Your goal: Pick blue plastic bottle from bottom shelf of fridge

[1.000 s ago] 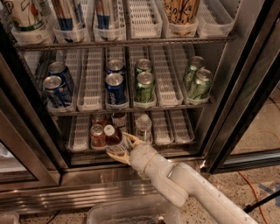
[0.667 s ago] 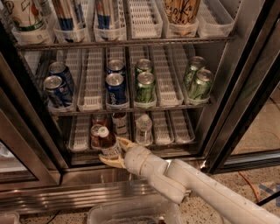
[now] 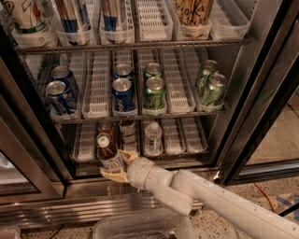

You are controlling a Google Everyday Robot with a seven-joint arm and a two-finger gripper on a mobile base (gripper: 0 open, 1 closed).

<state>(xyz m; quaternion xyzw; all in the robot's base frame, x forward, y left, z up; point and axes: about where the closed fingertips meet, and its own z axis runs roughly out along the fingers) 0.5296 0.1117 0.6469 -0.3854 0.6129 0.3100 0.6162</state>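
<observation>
Gripper (image 3: 117,165) pinching blue plastic bottle (image 3: 108,151), slightly tilted, at near-left edge of bottom shelf (image 3: 187,136). 2 fingers (image 3: 127,155) clasp lower body. Best: firm squeeze, draw straight toward near side, cap clear of rack above (image 3: 163,113), base clear of fridge (image 3: 56,210) sill.

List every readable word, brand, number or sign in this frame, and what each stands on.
Tan can, top rack: dark script lettering, too blurred to read.
Blue plastic bottle, gripped by the gripper at the front of the bottom shelf: pale label, print unreadable.
Blue cans and green cans, middle rack: markings too small to read.
No text can be quoted with confidence.
</observation>
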